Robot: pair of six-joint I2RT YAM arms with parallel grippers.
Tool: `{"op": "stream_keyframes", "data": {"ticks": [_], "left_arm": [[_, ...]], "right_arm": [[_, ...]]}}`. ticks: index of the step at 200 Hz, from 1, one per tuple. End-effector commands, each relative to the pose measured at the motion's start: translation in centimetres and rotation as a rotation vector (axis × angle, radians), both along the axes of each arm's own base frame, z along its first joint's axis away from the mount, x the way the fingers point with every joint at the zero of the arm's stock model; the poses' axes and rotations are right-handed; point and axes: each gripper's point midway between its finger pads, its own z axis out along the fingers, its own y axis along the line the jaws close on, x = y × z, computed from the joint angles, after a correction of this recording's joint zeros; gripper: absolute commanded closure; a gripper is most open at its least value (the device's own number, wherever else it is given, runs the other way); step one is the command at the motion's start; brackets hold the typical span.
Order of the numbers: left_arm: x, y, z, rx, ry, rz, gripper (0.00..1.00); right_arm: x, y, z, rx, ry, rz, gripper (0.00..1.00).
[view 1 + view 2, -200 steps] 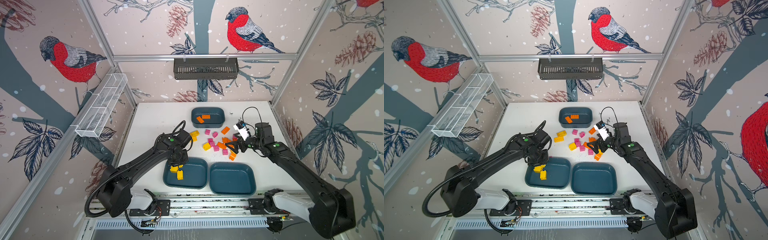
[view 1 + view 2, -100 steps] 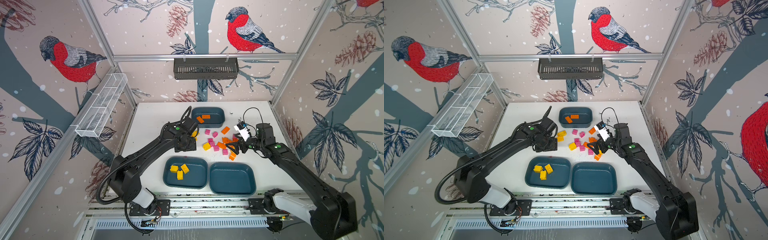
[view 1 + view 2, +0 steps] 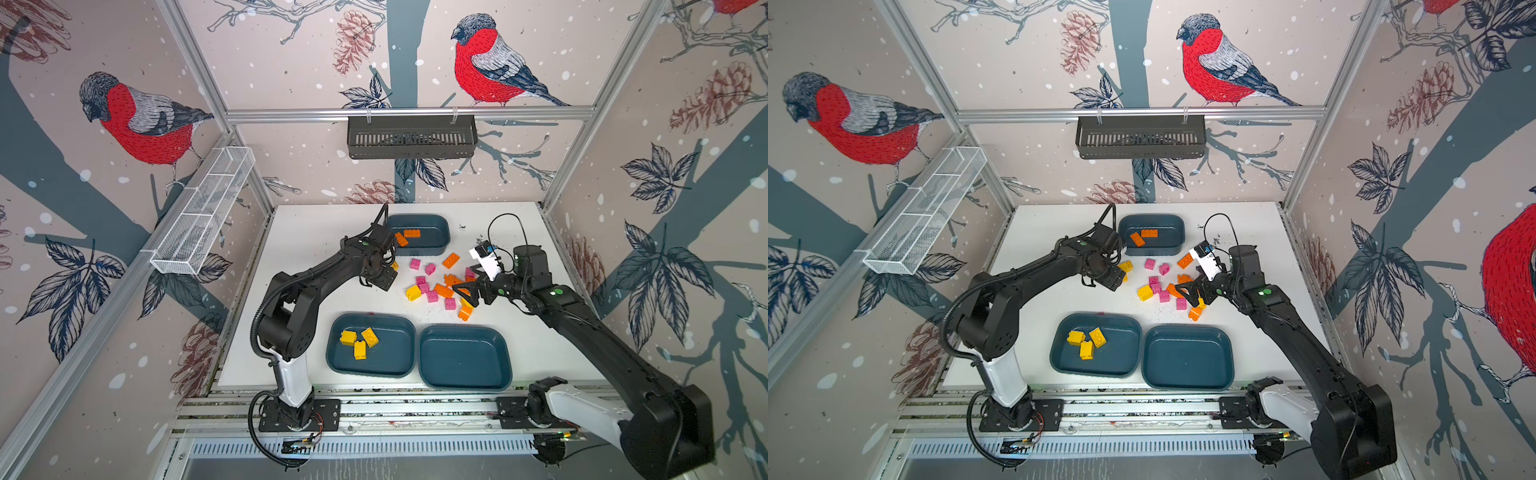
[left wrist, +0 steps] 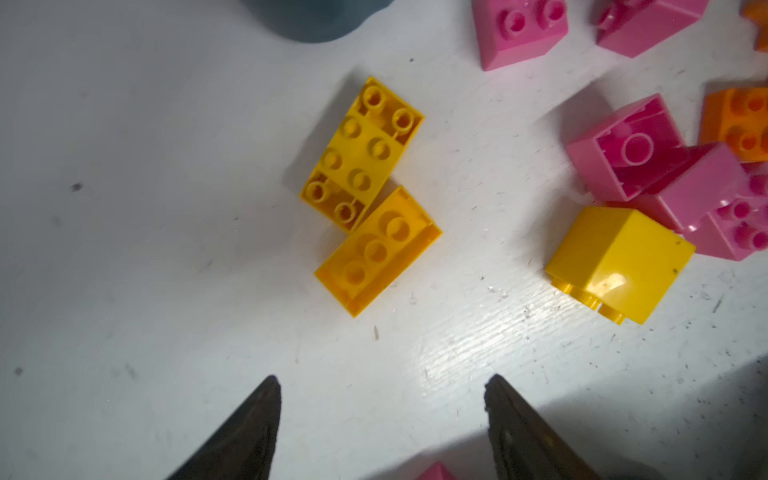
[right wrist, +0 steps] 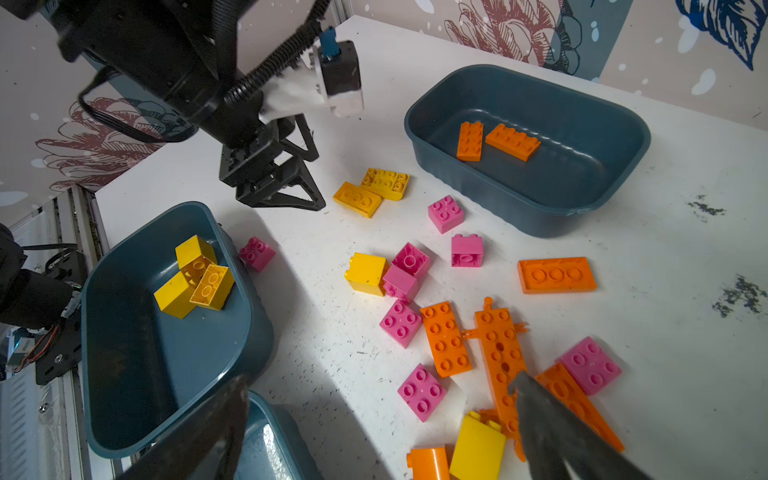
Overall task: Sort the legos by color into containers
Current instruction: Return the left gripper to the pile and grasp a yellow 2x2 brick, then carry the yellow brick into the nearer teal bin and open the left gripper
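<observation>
Sorting legos [image 3: 440, 286] by colour on the white bench [image 3: 316, 249], both end effectors released and empty.

The near left tub [image 3: 399, 353] is holding three yellow bricks [image 3: 359, 343], the near right tub [image 3: 463, 357] is sitting bare, and the smaller far tub [image 3: 432, 241] is keeping two orange bricks [image 3: 411, 233], one colour apiece. The left end effector [image 4: 382, 382] is hovering, jaws apart, just short of a touching yellow pair [image 4: 365, 166], probably its next pick; in a top view its arm is hiding most of that yellow pair [image 3: 394, 266]. The right end effector [image 5: 378, 380] is hanging wide open over the loose legos, mid-right, where only its wrist view is showing a long orange piece [image 5: 500, 361] beside one finger.
</observation>
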Motion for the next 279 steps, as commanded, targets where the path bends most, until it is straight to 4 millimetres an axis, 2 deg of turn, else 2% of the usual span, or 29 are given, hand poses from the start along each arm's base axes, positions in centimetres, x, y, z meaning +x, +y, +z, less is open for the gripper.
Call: {"op": "stream_keyframes", "data": {"ticks": [1, 37, 105, 129, 174, 206, 224, 243, 258, 279], "left_arm": [[1.8, -0.8, -0.7, -0.003, -0.034, -0.127, 0.25], [2.5, -0.5, -3.0, 0.021, 0.004, -0.168, 0.27], [3.6, -1.0, -5.1, 0.017, 0.042, -0.210, 0.33], [3.2, -1.7, -5.7, -0.013, 0.087, -0.228, 0.43], [1.8, -1.1, -5.9, -0.011, 0.136, -0.232, 0.62], [0.9, -0.8, -4.4, -0.016, 0.152, -0.217, 0.68], [0.7, -0.6, -2.6, -0.023, 0.142, -0.188, 0.69], [-0.3, -0.8, -0.1, -0.067, 0.149, -0.162, 0.69], [-2.1, -1.2, 1.8, -0.107, 0.153, -0.172, 0.69], [-6.1, -2.1, 4.2, -0.137, 0.146, -0.257, 0.69]], "right_arm": [[0.1, -0.2, -0.1, -0.008, 0.001, -0.007, 0.01], [0.1, -0.4, -0.7, -0.012, 0.016, -0.011, 0.00], [0.1, -0.7, -1.0, -0.023, 0.035, -0.014, 0.01], [0.1, -0.7, -1.0, -0.021, 0.040, -0.012, 0.01], [0.0, -0.8, -0.9, -0.025, 0.038, -0.015, 0.01], [0.0, -0.9, -1.0, -0.022, 0.039, -0.019, 0.00], [0.0, -0.8, -1.1, -0.019, 0.040, -0.017, 0.01], [0.1, -0.8, -1.0, -0.015, 0.039, -0.019, 0.01], [0.1, -0.7, -0.9, -0.010, 0.037, -0.015, 0.01], [0.2, -0.6, -0.7, -0.006, 0.032, -0.010, 0.01]]}}
